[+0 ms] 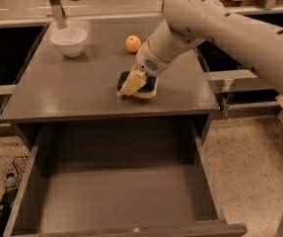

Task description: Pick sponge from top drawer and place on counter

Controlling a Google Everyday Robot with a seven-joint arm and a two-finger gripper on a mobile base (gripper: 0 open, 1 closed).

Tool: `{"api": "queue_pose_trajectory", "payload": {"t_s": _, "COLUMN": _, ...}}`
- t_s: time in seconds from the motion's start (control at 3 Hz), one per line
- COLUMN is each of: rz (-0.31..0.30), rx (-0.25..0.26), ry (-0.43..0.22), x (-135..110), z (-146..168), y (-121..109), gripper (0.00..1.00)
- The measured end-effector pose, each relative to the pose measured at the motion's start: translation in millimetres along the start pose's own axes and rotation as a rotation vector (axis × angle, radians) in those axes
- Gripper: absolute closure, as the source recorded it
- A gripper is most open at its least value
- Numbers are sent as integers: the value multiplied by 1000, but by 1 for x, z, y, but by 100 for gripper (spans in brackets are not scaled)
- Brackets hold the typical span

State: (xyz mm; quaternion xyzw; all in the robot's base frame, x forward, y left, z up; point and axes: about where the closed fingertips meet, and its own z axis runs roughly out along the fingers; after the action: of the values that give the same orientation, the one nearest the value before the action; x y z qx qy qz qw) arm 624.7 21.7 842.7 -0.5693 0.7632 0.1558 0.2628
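- a grey counter [77, 90] fills the middle of the view, seen from above and in front.
- the top drawer [121, 196] below it is pulled fully out toward the viewer, and its flat grey bottom is bare.
- a pale robot arm [220, 23] reaches down from the upper right.
- the gripper [131, 85] sits on the sponge [151, 84], just right of the counter's centre.
- whether the jaws are pinching the sponge or spread cannot be told.
- the sponge is at the counter top, green face up, with a yellow layer showing along its near edge.
- an orange [133, 43] sits behind the sponge, apart from it.
- a white bowl [68, 41] stands near the counter's back left corner.
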Motion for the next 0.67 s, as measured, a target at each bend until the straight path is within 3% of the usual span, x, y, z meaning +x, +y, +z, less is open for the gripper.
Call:
{"api": "queue_pose_trajectory", "payload": {"t_s": 0.33, "rz": 4, "rx": -40, "ry": -3, "x": 5, "z": 16, "y": 11, "gripper": 100}}
{"api": "queue_pose_trajectory", "payload": {"t_s": 0.67, "rz": 4, "rx": -41, "ry": -3, "x": 5, "z": 16, "y": 11, "gripper": 81}}
